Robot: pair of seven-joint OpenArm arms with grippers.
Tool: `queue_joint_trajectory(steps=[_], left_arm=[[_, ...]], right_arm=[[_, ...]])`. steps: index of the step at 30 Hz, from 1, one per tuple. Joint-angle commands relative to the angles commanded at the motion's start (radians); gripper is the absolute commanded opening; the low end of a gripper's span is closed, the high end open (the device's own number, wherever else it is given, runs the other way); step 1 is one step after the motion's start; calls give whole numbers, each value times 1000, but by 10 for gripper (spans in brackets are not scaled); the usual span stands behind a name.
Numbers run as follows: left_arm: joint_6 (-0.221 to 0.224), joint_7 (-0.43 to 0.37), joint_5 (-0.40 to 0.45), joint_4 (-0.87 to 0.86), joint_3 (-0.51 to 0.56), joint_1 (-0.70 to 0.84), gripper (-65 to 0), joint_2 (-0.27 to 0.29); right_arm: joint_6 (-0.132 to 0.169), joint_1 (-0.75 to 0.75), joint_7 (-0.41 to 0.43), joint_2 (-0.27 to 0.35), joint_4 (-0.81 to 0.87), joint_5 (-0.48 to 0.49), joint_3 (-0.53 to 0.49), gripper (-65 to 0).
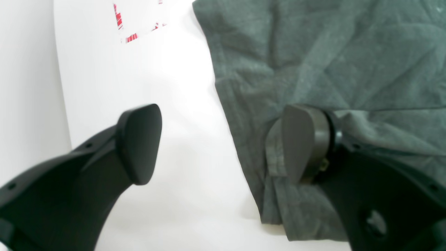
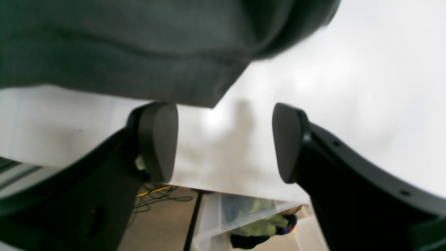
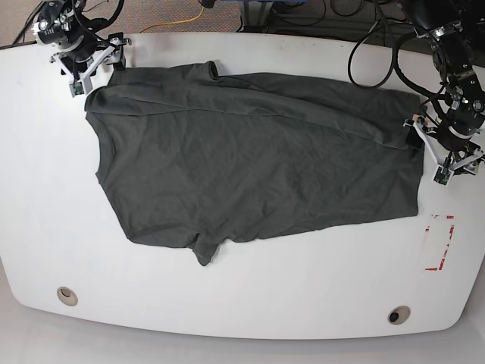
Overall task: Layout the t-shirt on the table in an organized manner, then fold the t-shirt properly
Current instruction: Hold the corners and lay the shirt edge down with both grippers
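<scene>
Two grippers, one t-shirt (image 3: 258, 159).

The t-shirt (image 3: 250, 159) is soft, wrinkled, matt grey cloth; the counter (image 3: 242, 303) is smooth, faintly glossy white; the gripper pads (image 1: 139, 143) look matt black plastic.

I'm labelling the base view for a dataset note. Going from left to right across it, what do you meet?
right gripper → left grommet hole → t-shirt → right grommet hole → left gripper → red tape mark, all on the white table.
</scene>
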Motion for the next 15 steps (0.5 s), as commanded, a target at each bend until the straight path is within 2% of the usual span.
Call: queue_joint_trajectory(steps=[15], left_arm=[[0,-2,0,0,0,20,-144,0]], right_arm=[[0,23,-2,-5,-44,6,-6,-239]])
